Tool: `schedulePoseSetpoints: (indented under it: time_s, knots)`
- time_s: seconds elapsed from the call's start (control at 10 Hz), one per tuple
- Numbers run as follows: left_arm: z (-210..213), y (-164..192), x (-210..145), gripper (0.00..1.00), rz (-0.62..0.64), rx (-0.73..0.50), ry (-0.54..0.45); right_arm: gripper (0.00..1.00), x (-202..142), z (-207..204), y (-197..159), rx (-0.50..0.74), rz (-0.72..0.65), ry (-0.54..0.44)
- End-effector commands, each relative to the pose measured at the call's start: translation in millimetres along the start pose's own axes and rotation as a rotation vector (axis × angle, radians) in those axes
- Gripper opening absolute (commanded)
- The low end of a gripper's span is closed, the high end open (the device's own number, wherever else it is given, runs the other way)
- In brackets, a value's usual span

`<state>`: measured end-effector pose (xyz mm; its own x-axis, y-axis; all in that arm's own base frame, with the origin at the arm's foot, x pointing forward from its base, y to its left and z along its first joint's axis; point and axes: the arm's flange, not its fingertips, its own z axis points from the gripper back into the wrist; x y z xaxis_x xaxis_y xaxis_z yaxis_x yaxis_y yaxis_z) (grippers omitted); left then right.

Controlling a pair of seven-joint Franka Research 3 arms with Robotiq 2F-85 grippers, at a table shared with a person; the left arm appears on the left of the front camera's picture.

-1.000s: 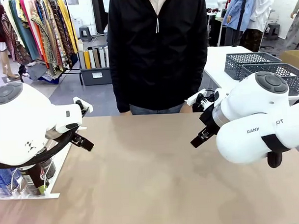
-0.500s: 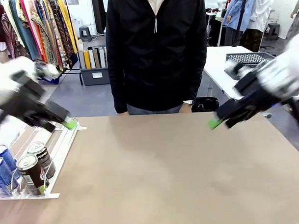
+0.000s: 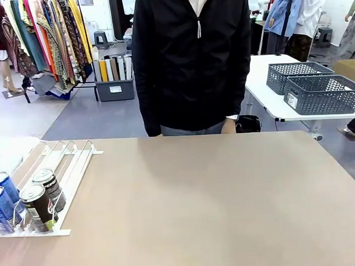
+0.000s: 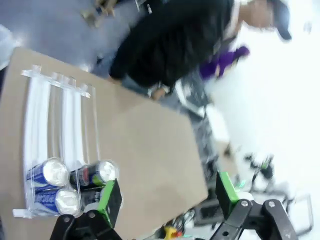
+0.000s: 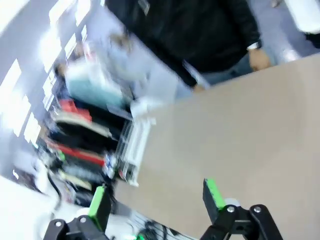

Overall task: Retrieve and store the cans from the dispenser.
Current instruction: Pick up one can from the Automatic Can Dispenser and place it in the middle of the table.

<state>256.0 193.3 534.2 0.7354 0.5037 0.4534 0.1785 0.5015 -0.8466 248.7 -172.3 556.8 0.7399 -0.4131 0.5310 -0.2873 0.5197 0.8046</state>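
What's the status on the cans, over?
Left gripper open, empty. Right gripper open, empty. Four cans at the low end of the dispenser, untouched. Person stands at far side, nothing blocking the cans.

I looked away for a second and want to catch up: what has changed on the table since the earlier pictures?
Both arms swung up and back from low over the table, the left uncovering the dispenser. The left gripper and right gripper grasped nothing; their jaws are open. The cans stayed at the dispenser's low end, the person at the far side.
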Motion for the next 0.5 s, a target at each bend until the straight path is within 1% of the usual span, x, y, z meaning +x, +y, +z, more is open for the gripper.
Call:
schedulePoseSetpoints:
  time_s: [0.0,0.1,0.2,0.3,0.4]
  knots:
    - [-15,58,-52,1.0,0.122,-0.125,-0.242,1.0,-72,-19,-64,0.117,-0.058,-0.088]
    - [-9,70,-53,1.0,0.176,-0.098,-0.299,1.0,-73,-25,-75,0.121,-0.086,-0.072]
    - [29,36,-1,1.0,0.108,-0.041,-0.13,1.0,-70,-34,-81,0.121,-0.092,-0.044]
    - [29,36,-1,1.0,0.108,-0.041,-0.13,1.0,-11,36,-66,0.076,-0.103,-0.104]
    - [29,36,-1,1.0,0.108,-0.041,-0.13,1.0,-11,36,-66,0.076,-0.103,-0.104]
